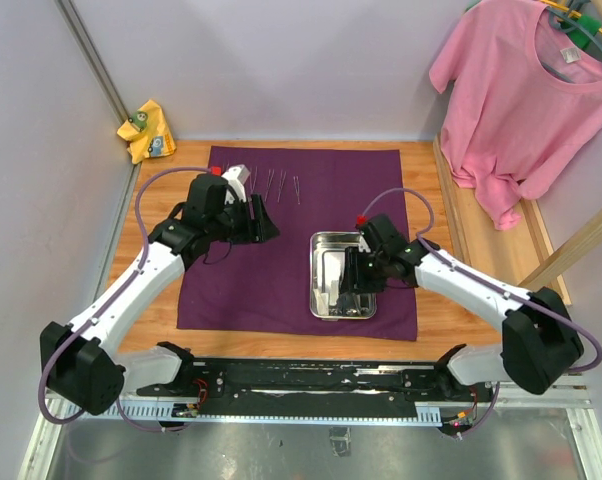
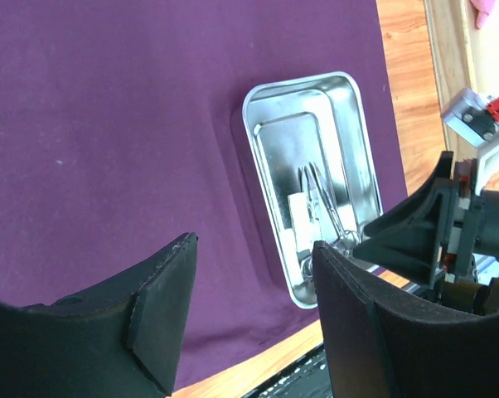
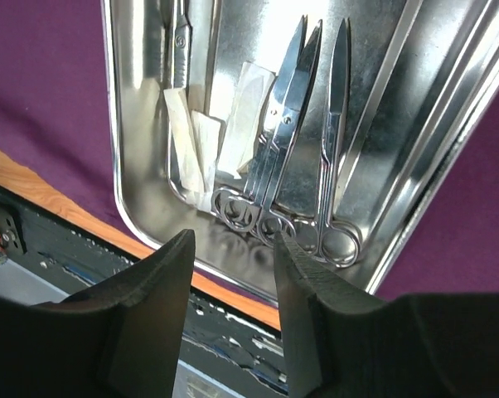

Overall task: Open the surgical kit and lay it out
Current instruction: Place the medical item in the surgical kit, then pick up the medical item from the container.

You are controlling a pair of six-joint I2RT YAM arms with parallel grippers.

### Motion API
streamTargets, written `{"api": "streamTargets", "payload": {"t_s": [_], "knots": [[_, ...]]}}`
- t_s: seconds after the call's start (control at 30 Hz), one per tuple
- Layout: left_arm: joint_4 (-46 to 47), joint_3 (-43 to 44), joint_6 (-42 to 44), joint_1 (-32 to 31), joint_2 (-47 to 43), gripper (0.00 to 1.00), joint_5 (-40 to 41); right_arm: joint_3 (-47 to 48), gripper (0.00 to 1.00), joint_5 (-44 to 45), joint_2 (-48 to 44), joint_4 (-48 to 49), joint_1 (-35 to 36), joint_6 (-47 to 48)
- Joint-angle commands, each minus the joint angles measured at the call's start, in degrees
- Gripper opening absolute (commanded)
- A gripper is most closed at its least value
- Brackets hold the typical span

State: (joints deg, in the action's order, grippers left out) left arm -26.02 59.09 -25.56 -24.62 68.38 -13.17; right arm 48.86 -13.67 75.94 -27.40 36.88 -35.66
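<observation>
**Instruments Left in Tray Beneath Open Right Gripper**

The dark purple cloth wrap (image 1: 281, 280) is seen spread flat across the centre of the top view, so the opening step is judged done. A row of slim metal instruments (image 1: 273, 184) is laid side by side along its upper edge, left of centre, apparently so that each can be seen and reached. The steel tray (image 1: 326, 240) is set on the lower right part of the cloth. Inside it, scissors (image 3: 287, 124) and small white gauze pieces (image 3: 201, 137) are lying together.

The right gripper (image 3: 233, 245) is held just above the tray's near end with fingers parted and nothing between them, presumably lined up on the ring handles for a pick. The left gripper (image 2: 254, 249), likewise spread and empty, is held over bare cloth left of the tray, probably so that the other arm's working space is not crowded
</observation>
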Motion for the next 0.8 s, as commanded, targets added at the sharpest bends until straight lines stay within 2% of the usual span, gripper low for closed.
{"api": "streamTargets", "payload": {"t_s": [0.0, 0.17, 0.37, 0.5, 0.77], "knots": [[1.58, -1.57, 0.70, -0.49, -1.99, 0.62, -2.42, 0.73, 0.42, 1.72, 2.80, 2.88, 1.56, -3.27], [1.76, -2.45, 1.59, -0.43, -2.26, 0.63, -2.45, 1.92, 0.35, 1.94, 6.47, 4.35, 2.70, -4.30], [1.90, -2.88, 2.04, -0.43, -2.14, 0.63, -2.66, 4.24, 0.35, 5.15, 9.29, 2.19, 3.17, -4.07], [1.79, -3.10, 2.22, -0.45, -2.33, 0.63, -2.02, 5.67, 0.38, 8.47, 8.73, -0.69, 3.39, -2.84], [2.27, -3.73, 1.77, -0.49, -2.28, 0.64, -1.65, 7.37, 0.54, 16.59, 5.41, -7.06, 3.44, 0.87]]}}
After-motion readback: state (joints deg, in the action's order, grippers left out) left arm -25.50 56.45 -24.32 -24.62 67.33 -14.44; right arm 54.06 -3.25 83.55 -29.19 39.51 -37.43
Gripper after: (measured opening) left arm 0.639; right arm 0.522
